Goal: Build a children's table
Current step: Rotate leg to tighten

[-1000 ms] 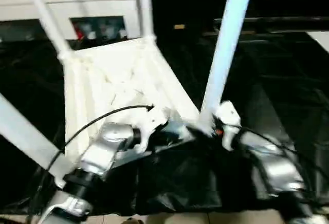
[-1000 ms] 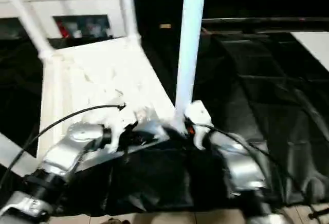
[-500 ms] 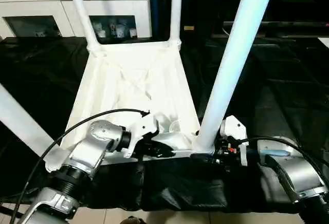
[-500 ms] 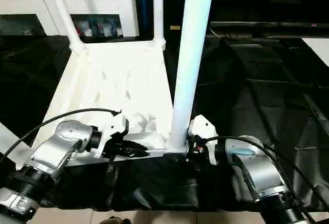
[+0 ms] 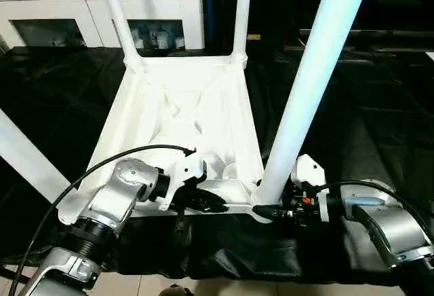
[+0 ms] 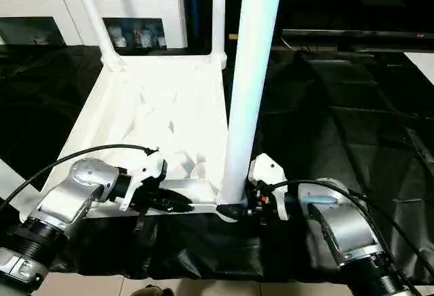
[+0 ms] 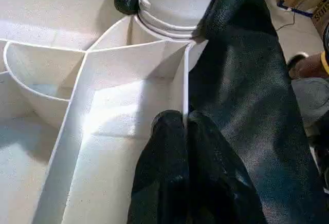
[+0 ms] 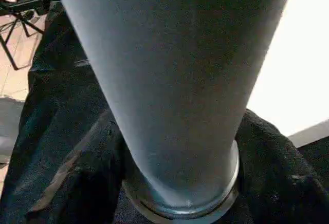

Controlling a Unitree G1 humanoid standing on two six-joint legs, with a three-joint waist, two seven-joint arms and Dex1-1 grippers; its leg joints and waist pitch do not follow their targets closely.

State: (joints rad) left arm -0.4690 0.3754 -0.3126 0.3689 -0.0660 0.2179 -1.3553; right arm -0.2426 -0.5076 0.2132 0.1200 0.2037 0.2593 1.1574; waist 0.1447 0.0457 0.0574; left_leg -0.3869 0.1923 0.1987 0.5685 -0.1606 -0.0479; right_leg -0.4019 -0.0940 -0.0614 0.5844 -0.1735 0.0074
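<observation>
From my eyes, one children's table (image 5: pixel 183 116) lies upside down on the black cloth (image 5: pixel 380 113), four legs up.

My left wrist: my left gripper (image 7: pixel 185 124) pinches the table's rim.

My right wrist: my right gripper (image 6: pixel 239 209) squeezes the near leg (image 8: pixel 175 80).

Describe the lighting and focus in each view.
Head views: sharp, evenly lit, with sheen on the black cover. Left wrist view: bright white table top rim, soft shadows in its ribs, left gripper blurred up close. Right wrist view: near leg dark, backlit against blown-out white.
</observation>
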